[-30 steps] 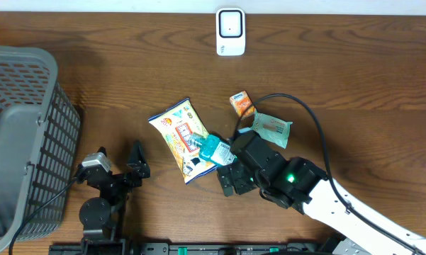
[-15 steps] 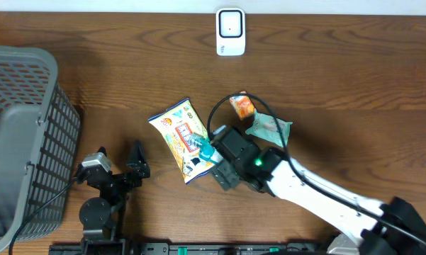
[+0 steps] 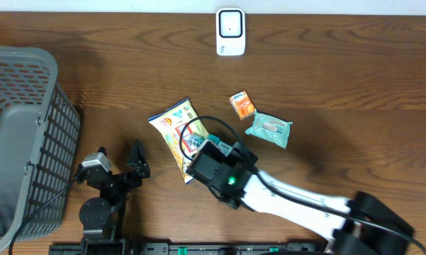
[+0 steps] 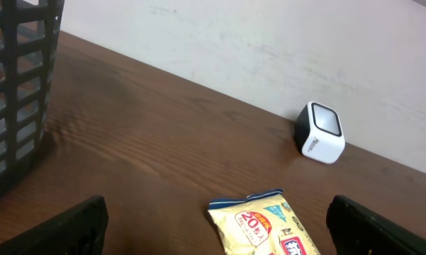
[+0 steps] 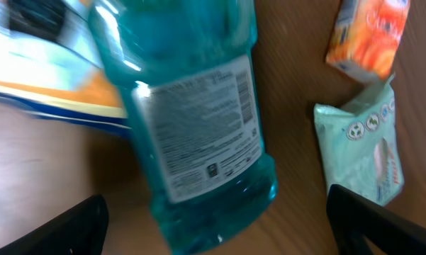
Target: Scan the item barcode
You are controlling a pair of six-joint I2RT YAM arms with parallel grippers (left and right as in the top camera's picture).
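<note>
Tabletop (image 3: 354, 71) — dark wood, visible grain, faint sheen. Bottle (image 5: 188, 42) of glossy translucent teal plastic with a matt white label (image 5: 202, 127). Snack bag (image 3: 171, 126) — shiny film; basket (image 3: 28, 60) matt grey plastic.

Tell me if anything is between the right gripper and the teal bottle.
Nothing visible does. The teal bottle lies label-up directly under the open right gripper, its upper end overlapping the snack bag.

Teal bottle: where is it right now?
Bottle: centre of the right wrist view, label up, upper part overlapping the snack bag; orange carton and wipes pack lie to its right. Overhead, the right arm mostly covers it.
</note>
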